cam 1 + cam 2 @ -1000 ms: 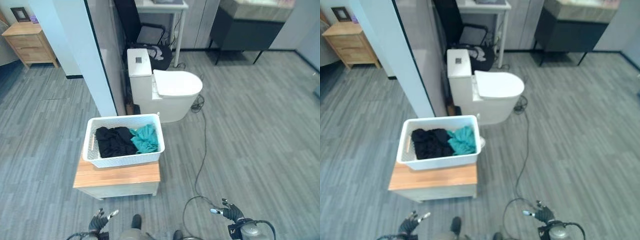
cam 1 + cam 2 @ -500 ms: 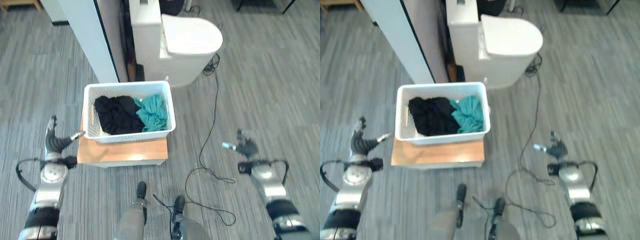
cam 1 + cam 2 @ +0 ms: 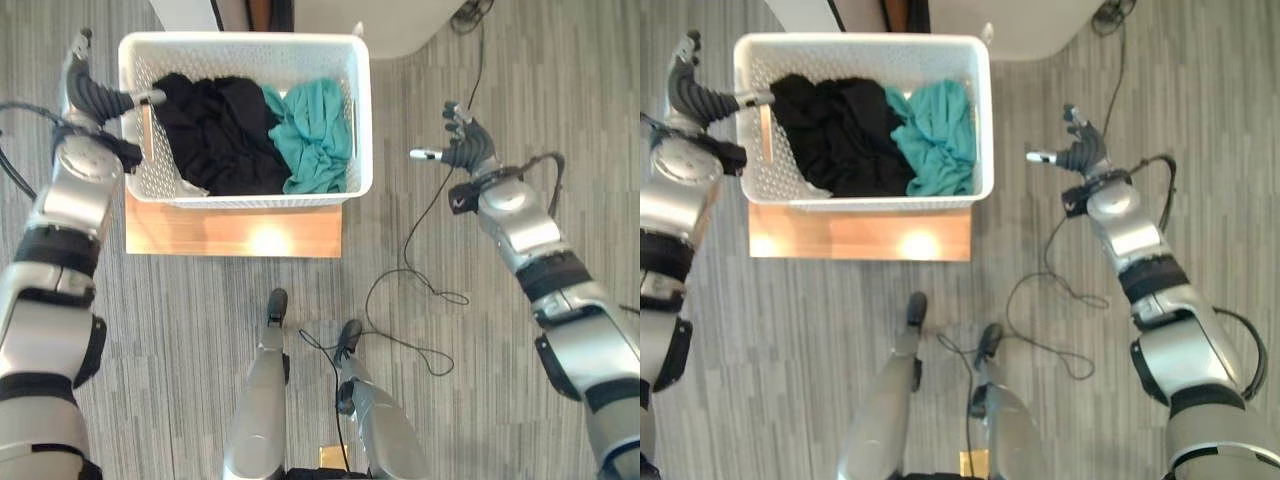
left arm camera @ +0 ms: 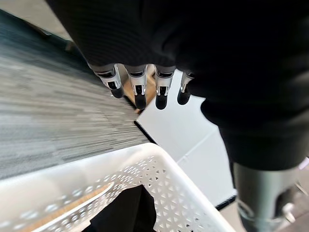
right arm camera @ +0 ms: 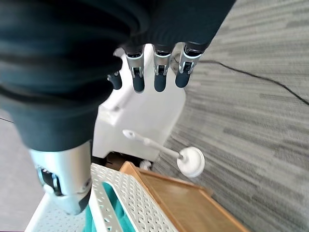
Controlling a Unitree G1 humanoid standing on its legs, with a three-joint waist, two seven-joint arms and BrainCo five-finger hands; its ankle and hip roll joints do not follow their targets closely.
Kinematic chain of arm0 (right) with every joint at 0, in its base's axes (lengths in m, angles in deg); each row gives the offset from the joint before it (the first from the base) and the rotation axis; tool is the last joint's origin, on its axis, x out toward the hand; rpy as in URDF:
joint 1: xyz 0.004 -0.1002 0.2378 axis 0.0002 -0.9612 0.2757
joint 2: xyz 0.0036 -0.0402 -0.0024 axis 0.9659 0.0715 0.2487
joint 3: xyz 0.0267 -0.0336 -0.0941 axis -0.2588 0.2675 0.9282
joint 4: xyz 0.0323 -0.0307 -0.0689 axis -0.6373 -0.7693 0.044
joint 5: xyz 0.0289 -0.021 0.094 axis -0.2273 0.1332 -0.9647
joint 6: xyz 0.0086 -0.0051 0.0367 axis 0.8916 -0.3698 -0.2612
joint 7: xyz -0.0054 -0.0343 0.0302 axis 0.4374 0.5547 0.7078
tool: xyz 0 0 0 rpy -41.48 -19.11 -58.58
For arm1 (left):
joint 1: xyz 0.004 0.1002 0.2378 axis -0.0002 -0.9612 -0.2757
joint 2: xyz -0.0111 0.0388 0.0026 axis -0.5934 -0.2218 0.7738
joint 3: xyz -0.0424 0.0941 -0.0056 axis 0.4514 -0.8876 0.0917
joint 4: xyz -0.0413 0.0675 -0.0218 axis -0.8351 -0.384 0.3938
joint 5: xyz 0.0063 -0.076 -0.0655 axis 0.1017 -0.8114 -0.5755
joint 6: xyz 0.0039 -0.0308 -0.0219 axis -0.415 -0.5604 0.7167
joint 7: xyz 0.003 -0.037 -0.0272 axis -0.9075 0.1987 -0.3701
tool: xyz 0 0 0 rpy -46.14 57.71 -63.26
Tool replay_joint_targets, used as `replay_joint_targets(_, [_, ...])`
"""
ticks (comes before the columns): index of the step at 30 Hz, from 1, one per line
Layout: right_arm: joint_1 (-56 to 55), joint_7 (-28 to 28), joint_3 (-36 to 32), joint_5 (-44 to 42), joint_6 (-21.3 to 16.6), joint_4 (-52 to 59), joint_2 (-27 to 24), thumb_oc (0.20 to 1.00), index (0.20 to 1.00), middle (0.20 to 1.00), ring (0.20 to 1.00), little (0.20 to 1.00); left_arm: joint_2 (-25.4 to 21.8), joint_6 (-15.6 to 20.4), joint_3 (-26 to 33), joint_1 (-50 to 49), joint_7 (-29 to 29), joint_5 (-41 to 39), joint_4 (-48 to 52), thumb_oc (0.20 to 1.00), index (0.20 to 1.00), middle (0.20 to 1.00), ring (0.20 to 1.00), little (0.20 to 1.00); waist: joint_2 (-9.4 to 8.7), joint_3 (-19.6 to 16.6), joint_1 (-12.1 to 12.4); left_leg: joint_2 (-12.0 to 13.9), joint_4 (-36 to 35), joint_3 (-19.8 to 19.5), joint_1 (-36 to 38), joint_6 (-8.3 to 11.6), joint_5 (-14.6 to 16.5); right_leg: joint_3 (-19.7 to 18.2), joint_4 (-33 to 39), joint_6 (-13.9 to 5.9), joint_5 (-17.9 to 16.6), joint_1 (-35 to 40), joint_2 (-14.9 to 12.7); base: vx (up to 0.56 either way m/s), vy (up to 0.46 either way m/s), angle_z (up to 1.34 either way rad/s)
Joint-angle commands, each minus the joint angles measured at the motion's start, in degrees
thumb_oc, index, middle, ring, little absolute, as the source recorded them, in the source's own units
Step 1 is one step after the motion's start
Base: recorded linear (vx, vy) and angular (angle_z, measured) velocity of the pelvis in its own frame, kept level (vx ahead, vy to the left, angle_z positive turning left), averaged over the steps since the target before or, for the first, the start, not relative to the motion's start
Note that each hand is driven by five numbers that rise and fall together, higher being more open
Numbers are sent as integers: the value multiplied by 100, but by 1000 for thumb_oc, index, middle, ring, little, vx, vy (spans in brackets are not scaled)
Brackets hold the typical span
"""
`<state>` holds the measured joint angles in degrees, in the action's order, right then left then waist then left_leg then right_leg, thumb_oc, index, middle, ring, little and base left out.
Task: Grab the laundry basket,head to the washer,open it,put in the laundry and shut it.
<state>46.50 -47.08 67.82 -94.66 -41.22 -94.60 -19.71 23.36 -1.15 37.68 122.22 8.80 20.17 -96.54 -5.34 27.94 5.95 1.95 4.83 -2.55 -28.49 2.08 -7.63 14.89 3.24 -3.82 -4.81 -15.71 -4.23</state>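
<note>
The white perforated laundry basket (image 3: 250, 190) sits on a low wooden table (image 3: 230, 232) and holds black clothes (image 3: 215, 130) and a teal garment (image 3: 315, 135). My left hand (image 3: 90, 100) is raised at the basket's left side, thumb reaching to the left rim; its fingers (image 4: 140, 92) are straight, outside the basket's rim (image 4: 159, 179). My right hand (image 3: 468, 150) hovers open to the right of the basket, a clear gap away, with straight fingers (image 5: 161, 77) and the basket's corner (image 5: 125, 198) below it.
A white toilet (image 3: 1030, 25) stands just behind the basket, with a toilet brush (image 5: 190, 162) on the floor beside it. A pale partition wall (image 3: 185, 10) ends at the basket's far left corner. Grey plank floor lies to the right and left.
The camera has come closer and tipped down over the basket. Both arms have risen and spread, bringing the left hand to the basket's left rim and the right hand level with its right side.
</note>
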Motion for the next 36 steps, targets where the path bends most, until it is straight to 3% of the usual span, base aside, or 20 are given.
replay_joint_targets(1, [612, -175, 334, -514, -116, -452, -125, 1000, 1000, 1000, 1000, 1000, -134, 304, -409, 847, 33, -612, -968, 1000, 1000, 1000, 1000, 1000, 44, -221, 84, 2, 97, 71, -4, 162, 291, -165, -374, -404, -317, -676, -536, -31, -25, 1])
replay_joint_targets(9, [1570, -105, 1148, -953, -84, -1143, 9, 1000, 1000, 1000, 1000, 1000, -19, 314, -1259, 1813, 116, -766, -2017, 1000, 1000, 1000, 1000, 1000, 137, 7, 106, 36, 90, 107, -147, 217, 217, -125, -478, -365, -300, -887, -499, -9, -12, 2])
replay_joint_targets(15, [1730, -111, 1368, -1186, -68, -1174, 27, 1000, 1000, 1000, 1000, 1000, 11, 315, -1428, 1735, 352, -1119, -2066, 1000, 1000, 1000, 1000, 1000, 186, 47, 110, 24, 80, 112, -187, 218, 188, -135, -528, -332, -281, -957, -482, 0, 0, 0])
replay_joint_targets(19, [1828, 113, 1743, -1300, 35, -1314, 67, 1000, 1000, 1000, 1000, 1000, 57, 217, -2015, 1867, 709, -1100, -2356, 1000, 1000, 1000, 1000, 1000, 192, 36, 94, 28, 95, 119, -180, 203, 183, -144, -536, -314, -273, -936, -462, 0, 0, 0])
replay_joint_targets(36, [2913, 318, 2308, -1916, 173, -3143, 1024, 1000, 1000, 1000, 1000, 1000, 764, 100, -2760, 2435, 980, -821, -3338, 1000, 1000, 1000, 1000, 1000, 169, 128, 132, 13, 170, 103, -452, 243, 95, -94, -507, -288, -358, -1145, -401, 0, 0, 0])
